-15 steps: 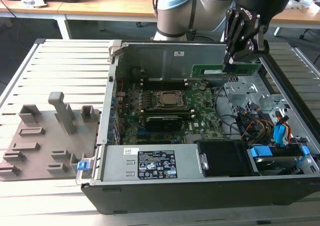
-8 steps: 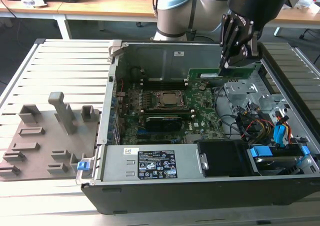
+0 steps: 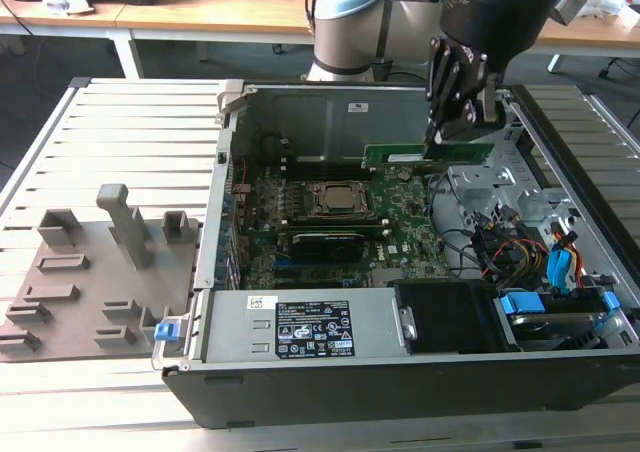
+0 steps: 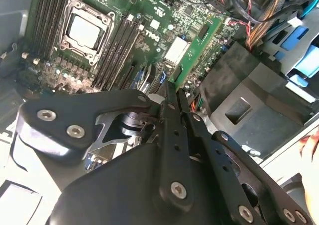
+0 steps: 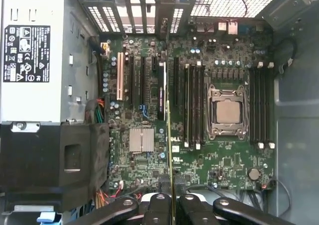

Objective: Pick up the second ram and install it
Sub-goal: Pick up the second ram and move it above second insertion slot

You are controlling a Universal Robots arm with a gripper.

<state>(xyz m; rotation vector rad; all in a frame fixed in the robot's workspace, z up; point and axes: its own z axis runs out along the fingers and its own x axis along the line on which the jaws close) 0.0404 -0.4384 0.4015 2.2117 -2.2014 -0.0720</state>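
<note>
The second ram (image 3: 428,156), a thin green stick with a pale label, hangs above the motherboard (image 3: 400,234), pinched in the narrow jaws of the gripper (image 3: 452,132). The first wrist view shows it edge-on (image 5: 170,150) beside the CPU socket (image 5: 227,112); the second wrist view shows its face (image 4: 195,48) near a black shroud (image 4: 249,95).

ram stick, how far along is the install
Pickup looks done: the gripper is shut on the ram and holds it in the air over the open case. In the first wrist view the stick runs edge-on above the motherboard, beside the slots next to the CPU socket. Left: it is not yet seated in a slot.
</note>
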